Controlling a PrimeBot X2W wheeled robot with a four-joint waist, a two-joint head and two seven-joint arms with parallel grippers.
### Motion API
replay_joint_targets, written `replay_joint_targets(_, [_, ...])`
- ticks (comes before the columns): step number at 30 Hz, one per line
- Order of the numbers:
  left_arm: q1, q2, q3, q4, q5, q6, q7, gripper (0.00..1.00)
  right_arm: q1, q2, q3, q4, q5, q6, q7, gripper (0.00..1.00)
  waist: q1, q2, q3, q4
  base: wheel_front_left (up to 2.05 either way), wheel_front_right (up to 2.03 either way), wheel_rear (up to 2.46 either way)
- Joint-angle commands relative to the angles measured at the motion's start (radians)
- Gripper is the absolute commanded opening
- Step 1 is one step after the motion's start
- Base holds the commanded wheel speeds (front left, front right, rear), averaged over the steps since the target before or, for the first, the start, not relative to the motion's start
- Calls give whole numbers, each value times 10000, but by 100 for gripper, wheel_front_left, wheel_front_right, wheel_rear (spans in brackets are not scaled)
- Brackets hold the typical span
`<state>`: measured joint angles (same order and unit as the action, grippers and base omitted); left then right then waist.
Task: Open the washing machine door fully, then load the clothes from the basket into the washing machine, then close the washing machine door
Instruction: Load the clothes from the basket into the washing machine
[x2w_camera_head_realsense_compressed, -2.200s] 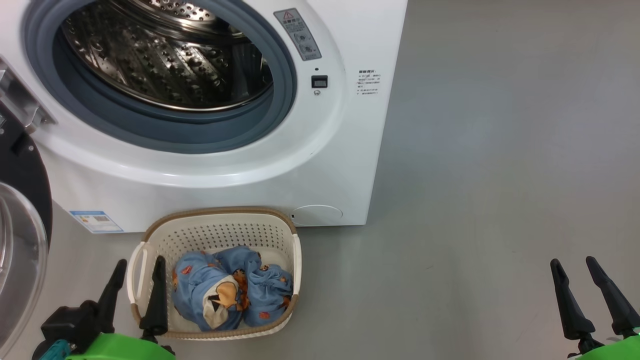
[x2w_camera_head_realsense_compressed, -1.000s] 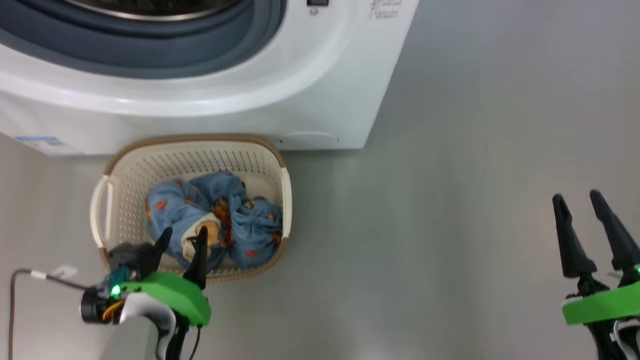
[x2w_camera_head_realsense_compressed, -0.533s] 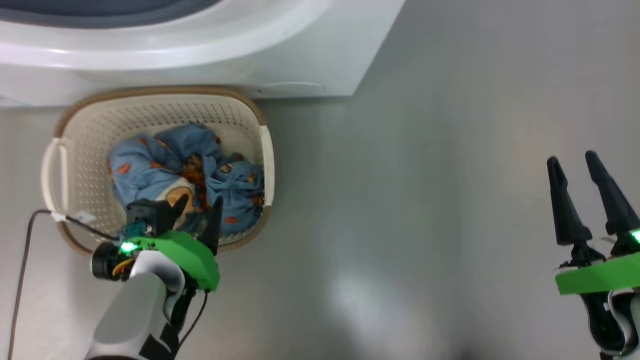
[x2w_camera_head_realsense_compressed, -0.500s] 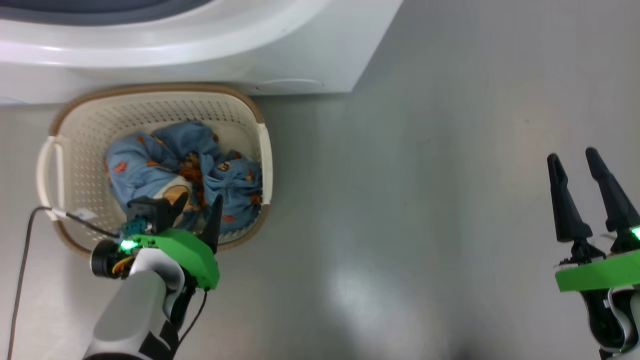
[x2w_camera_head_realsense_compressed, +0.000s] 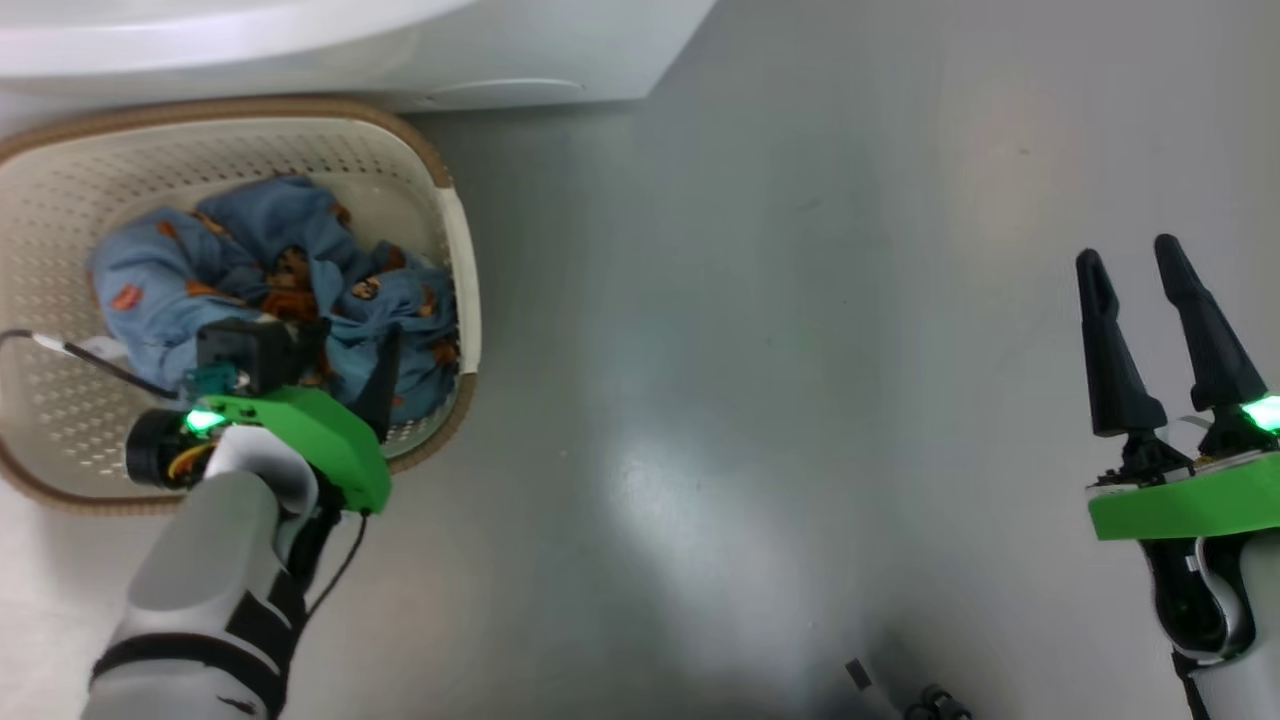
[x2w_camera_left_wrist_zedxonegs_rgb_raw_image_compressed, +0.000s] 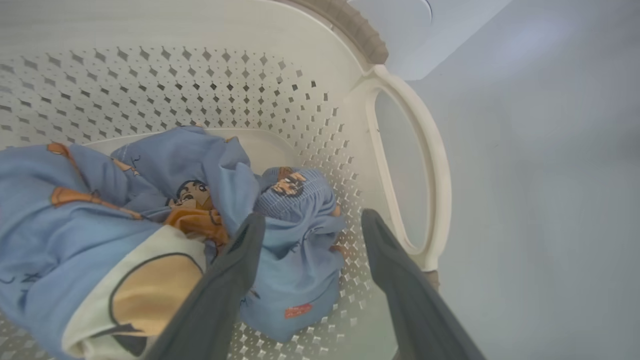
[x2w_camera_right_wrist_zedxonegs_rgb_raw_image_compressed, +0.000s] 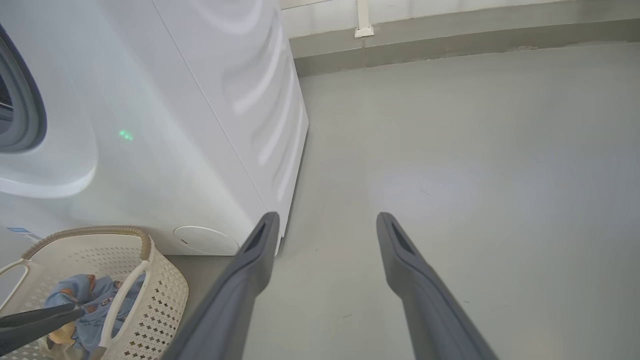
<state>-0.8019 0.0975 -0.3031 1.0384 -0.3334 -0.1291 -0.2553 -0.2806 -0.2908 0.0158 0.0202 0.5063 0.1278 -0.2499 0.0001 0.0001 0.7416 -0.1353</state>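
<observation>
Reaching arm: your left gripper (x2w_camera_head_realsense_compressed: 345, 350) is down inside the basket (x2w_camera_head_realsense_compressed: 440, 170), its fingers spread wide with nothing clamped. Two seconds ago it sat outside the basket's near corner; since then it has come over the rim and lower.
Left fingers: in the left wrist view your left gripper (x2w_camera_left_wrist_zedxonegs_rgb_raw_image_compressed: 312, 220) straddles a blue fold. One finger lies over the heap, and the other stands between the heap and the basket (x2w_camera_left_wrist_zedxonegs_rgb_raw_image_compressed: 200, 75) wall, just inside the handle (x2w_camera_left_wrist_zedxonegs_rgb_raw_image_compressed: 440, 170). You cannot tell from here whether the tips press the cloth.
Clothes: the clothes (x2w_camera_head_realsense_compressed: 150, 280) lie directly under and ahead of your left fingertips, bunched on the basket's bottom. The clothes (x2w_camera_left_wrist_zedxonegs_rgb_raw_image_compressed: 75, 210) keep the same heap as before and are not lifted.
Right arm: your right gripper (x2w_camera_head_realsense_compressed: 1128, 255) hangs over bare floor (x2w_camera_head_realsense_compressed: 750, 300), fingers wide apart and empty, as it was a second ago. The basket is well off to its left.
Right wrist view: your right gripper (x2w_camera_right_wrist_zedxonegs_rgb_raw_image_compressed: 327, 217) points along the floor. The washing machine (x2w_camera_right_wrist_zedxonegs_rgb_raw_image_compressed: 175, 125) corner stands ahead and left of its fingers, and the basket (x2w_camera_right_wrist_zedxonegs_rgb_raw_image_compressed: 160, 290) and clothes (x2w_camera_right_wrist_zedxonegs_rgb_raw_image_compressed: 95, 295) sit low to its left.
Washing machine: the washing machine (x2w_camera_head_realsense_compressed: 300, 40) front is a thin white strip beyond your left gripper, just past the basket's far rim.
Camera: your head view has tipped down since the earlier pictures, so the washer and basket sliding up and left is the camera's move, not theirs.
</observation>
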Motion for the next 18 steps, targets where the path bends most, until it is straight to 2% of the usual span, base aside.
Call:
replay_joint_targets(1, [-22, 403, 215, 39, -122, -15, -65, 100, 103, -101, 170, -254, 111, 29, -118, 100, -1, -1, 271, -237, 0, 0, 0])
replay_joint_targets(18, [-768, 740, -250, 1303, -578, -15, -65, 100, -77, -13, 378, -412, 100, 29, -118, 100, -1, -1, 580, -617, 0, 0, 0])
